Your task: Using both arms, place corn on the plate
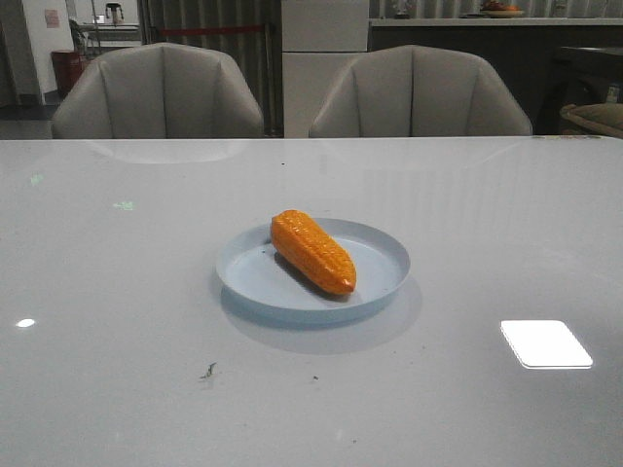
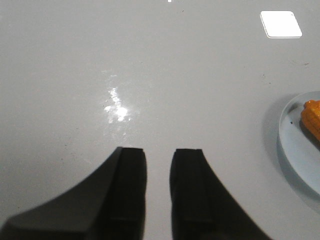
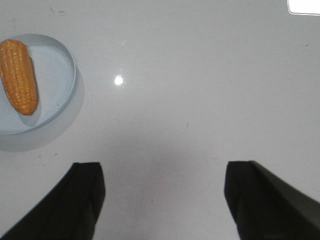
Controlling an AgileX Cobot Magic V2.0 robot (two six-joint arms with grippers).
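The orange corn (image 1: 313,253) lies on the pale-blue plate (image 1: 375,255) at the middle of the table, thick end to the far left, tip to the near right. No arm shows in the front view. In the left wrist view my left gripper (image 2: 158,150) hangs over bare table with its jaws a narrow gap apart and empty; the plate (image 2: 295,145) and the corn's end (image 2: 312,117) show at the edge. My right gripper (image 3: 165,167) is wide open and empty over bare table, apart from the plate (image 3: 55,70) and corn (image 3: 19,75).
The grey glossy table (image 1: 117,292) carries bright lamp reflections (image 1: 545,343) and a few small dark specks (image 1: 208,371) near the front. Two beige chairs (image 1: 161,92) stand behind the far edge.
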